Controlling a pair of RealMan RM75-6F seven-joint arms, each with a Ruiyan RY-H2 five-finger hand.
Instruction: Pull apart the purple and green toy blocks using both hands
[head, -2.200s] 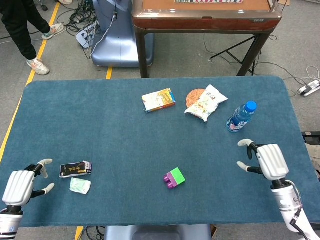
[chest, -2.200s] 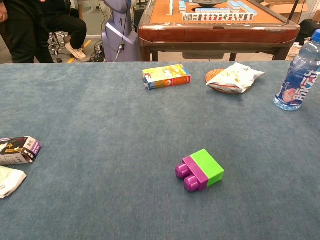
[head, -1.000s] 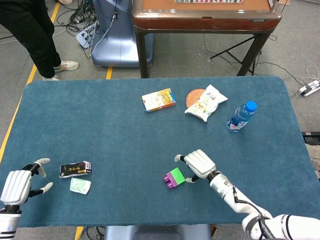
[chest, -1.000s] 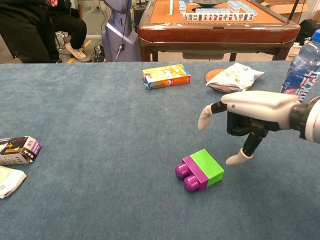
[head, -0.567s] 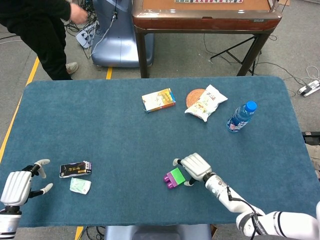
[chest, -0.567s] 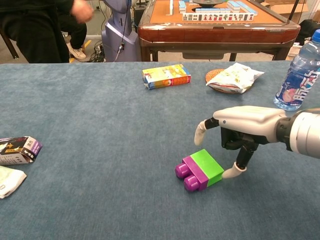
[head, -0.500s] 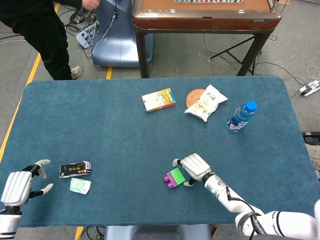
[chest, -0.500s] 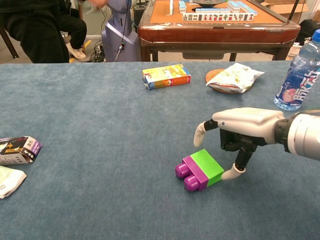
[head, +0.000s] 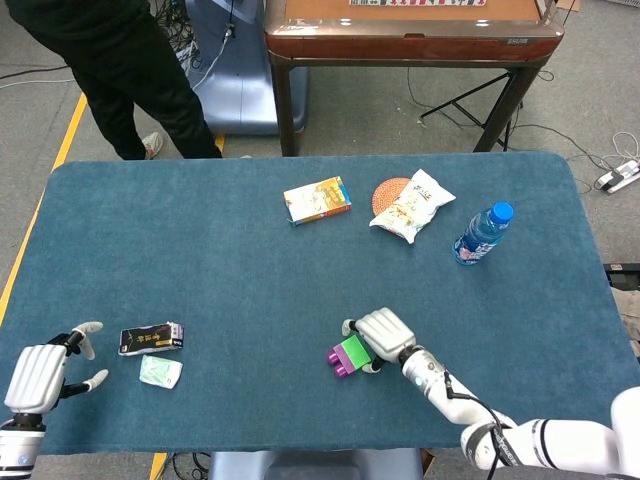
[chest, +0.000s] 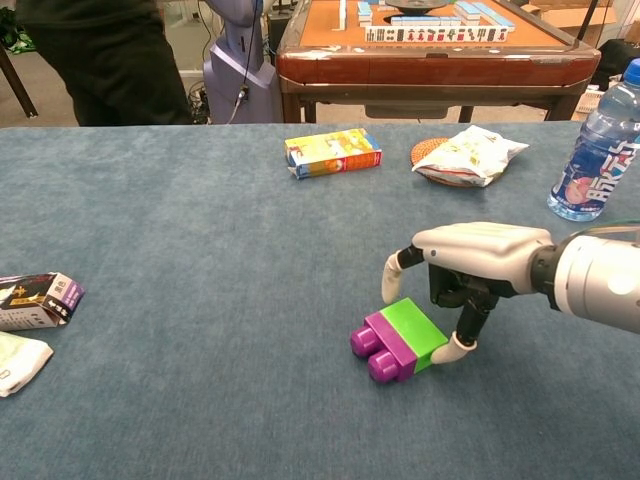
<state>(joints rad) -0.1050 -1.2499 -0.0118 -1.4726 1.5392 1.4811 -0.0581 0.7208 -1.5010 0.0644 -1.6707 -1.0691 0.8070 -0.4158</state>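
The table (head: 200, 250) is covered in a plain dark teal-blue cloth. The purple block (chest: 378, 347) is a bright violet and the green block (chest: 414, 331) joined to it is lime green. The right hand (chest: 462, 270) and left hand (head: 35, 378) are pale grey-white with black between the fingers. A small box (head: 318, 200) is yellow and orange with blue ends. The snack bag (head: 412, 206) is white with yellow print, lying on an orange-brown woven coaster (head: 386, 192). The bottle (head: 482, 234) is clear with a blue cap and a blue and pink label. A carton (head: 151, 339) is black with white and purple ends, beside a pale green-white packet (head: 160, 371).
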